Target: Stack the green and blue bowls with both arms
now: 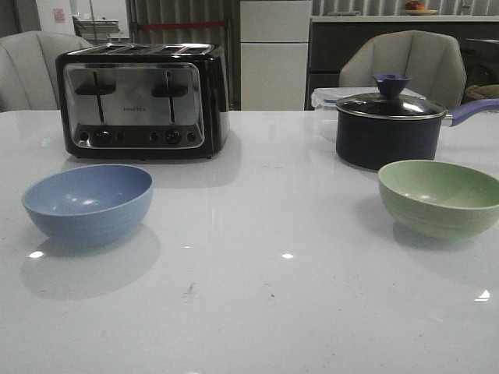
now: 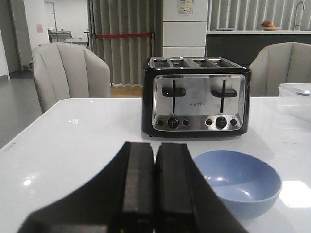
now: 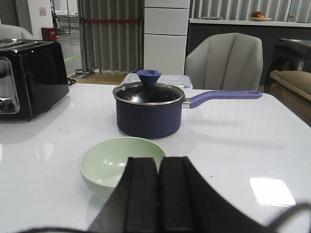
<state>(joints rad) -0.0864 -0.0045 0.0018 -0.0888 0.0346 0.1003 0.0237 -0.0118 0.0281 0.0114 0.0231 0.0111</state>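
Neither arm shows in the front view; each pincer appears only in its own wrist view, cut off by the frame edge so that just the black angular fingers are seen. The left pincer (image 2: 154,194) has its two flat pads pressed together with only a hairline seam between them, holding nothing. The right pincer (image 3: 158,199) is likewise closed on itself and empty, with a dark cable curving in at the frame corner. The blue bowl (image 1: 87,204) is matte, round and deep, sitting upright on the left side of the glossy white table (image 1: 257,296), in front of the toaster (image 1: 140,100); in the left wrist view it lies just beyond the closed fingers, partly hidden behind them. The green bowl (image 1: 439,198), pale sage and of the same shape, sits on the right side, its far edge clipped by the frame in the front view, well apart from the blue one. Behind it stands a dark saucepan (image 1: 388,128) with a glass lid, a purple knob and a purple handle that runs out of the front view. A clear lidded container (image 3: 158,79) is mostly hidden behind the pan. The toaster's front is mirrored chrome in a black casing, with two levers; its small lettering is hard to read.
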